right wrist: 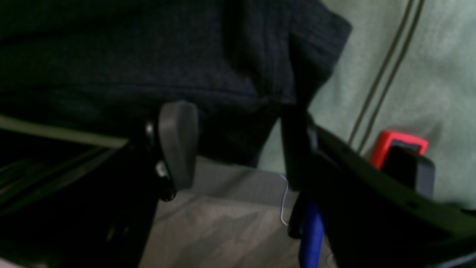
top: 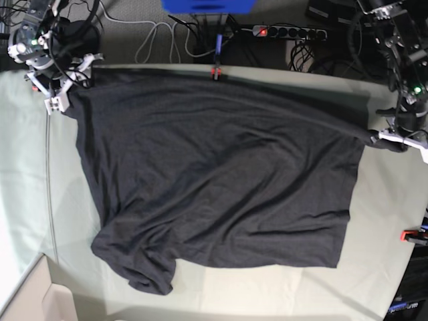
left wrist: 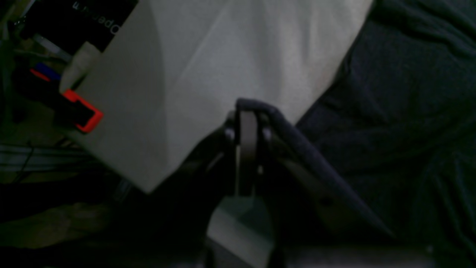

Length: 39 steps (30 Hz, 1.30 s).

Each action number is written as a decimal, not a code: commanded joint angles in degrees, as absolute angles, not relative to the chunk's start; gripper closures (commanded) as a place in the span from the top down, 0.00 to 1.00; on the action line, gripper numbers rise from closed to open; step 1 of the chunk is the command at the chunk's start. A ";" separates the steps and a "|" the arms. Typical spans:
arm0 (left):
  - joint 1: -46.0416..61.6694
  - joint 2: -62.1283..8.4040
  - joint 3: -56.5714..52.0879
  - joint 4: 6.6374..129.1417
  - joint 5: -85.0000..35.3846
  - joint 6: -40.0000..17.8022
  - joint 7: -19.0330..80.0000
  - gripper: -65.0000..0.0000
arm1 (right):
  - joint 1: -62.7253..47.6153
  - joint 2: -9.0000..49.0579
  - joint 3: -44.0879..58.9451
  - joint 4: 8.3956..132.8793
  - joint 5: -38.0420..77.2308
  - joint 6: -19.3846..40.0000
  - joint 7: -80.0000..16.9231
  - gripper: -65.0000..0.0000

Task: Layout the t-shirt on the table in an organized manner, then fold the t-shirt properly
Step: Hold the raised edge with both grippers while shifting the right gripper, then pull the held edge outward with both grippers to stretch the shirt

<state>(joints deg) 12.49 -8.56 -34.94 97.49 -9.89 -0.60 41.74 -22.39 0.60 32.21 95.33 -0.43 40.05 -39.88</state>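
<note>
The dark t-shirt (top: 221, 174) lies spread across the pale green table (top: 267, 287), creased, with one sleeve bunched at the near left. My left gripper (top: 386, 137) sits at the shirt's right edge; in the left wrist view it (left wrist: 247, 111) is shut on a fold of the t-shirt (left wrist: 409, 111), lifted off the table (left wrist: 223, 56). My right gripper (top: 59, 99) is at the shirt's far left corner. In the right wrist view it (right wrist: 238, 145) stands open, and the t-shirt's (right wrist: 148, 48) hemmed corner hangs loose between its fingers (right wrist: 178, 145) above the table (right wrist: 427, 74).
Red clamps sit on the table's edges: one at the far middle (top: 216, 72), one at the right (top: 409, 234), also seen close by each wrist (left wrist: 83, 111) (right wrist: 394, 145). Cables and a power strip (top: 287, 31) lie beyond the far edge. A beige box (top: 33, 297) stands at the near left corner.
</note>
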 commanded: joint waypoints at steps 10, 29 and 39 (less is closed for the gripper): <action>11.74 -9.36 -35.12 98.33 -9.80 -0.31 40.48 0.01 | -22.37 0.31 32.48 96.04 0.04 40.00 -39.52 0.17; 11.30 -9.36 -35.12 96.84 -9.71 -0.31 40.48 0.00 | -22.64 0.84 34.59 99.21 -0.04 40.00 -39.52 0.03; 11.21 -9.36 -35.12 96.84 -9.80 -0.31 40.48 0.00 | -22.99 0.84 34.59 97.01 -0.04 40.00 -39.52 0.51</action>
<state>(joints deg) 11.68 -8.56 -34.94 95.88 -9.89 -0.60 41.71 -22.76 0.38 34.44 96.20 -0.80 40.05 -40.49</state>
